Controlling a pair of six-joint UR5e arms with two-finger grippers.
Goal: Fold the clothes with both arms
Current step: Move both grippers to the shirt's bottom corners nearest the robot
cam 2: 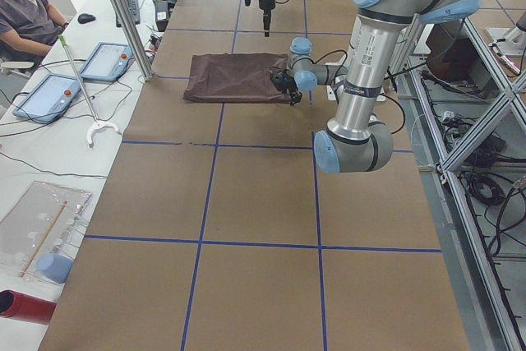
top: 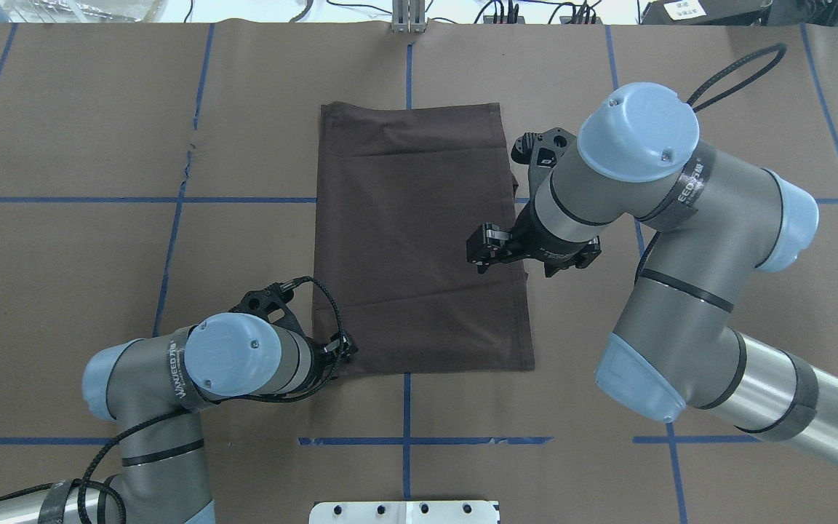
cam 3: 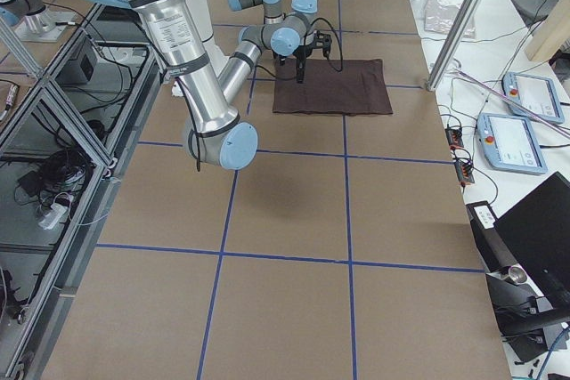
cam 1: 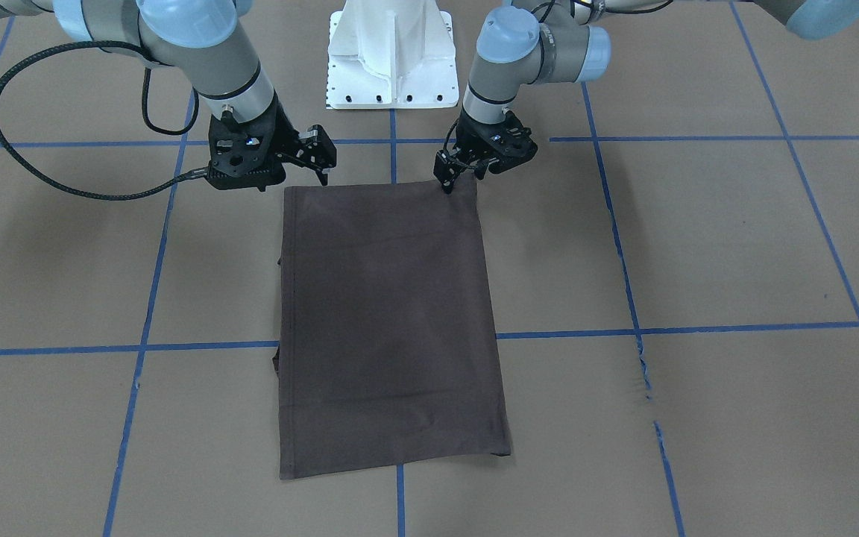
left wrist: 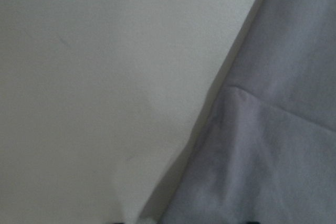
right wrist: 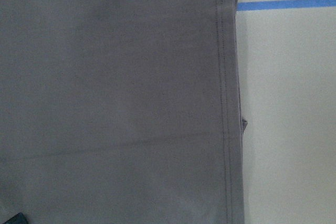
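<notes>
T-shirt: dark brown, folded into a flat rectangle. It lies mid-tabletop across a blue tape line, one short edge toward the white pedestal.

Left hand: tips down on the shirt's pedestal-side corner, touching the cloth. It does not yet pinch the fabric but sits spread.

Right hand: raised clear of the cloth near the other pedestal-side corner, nothing hanging from it. It is spread, not pressed together.

The right wrist view shows you a stitched hem, lying flat.
</notes>
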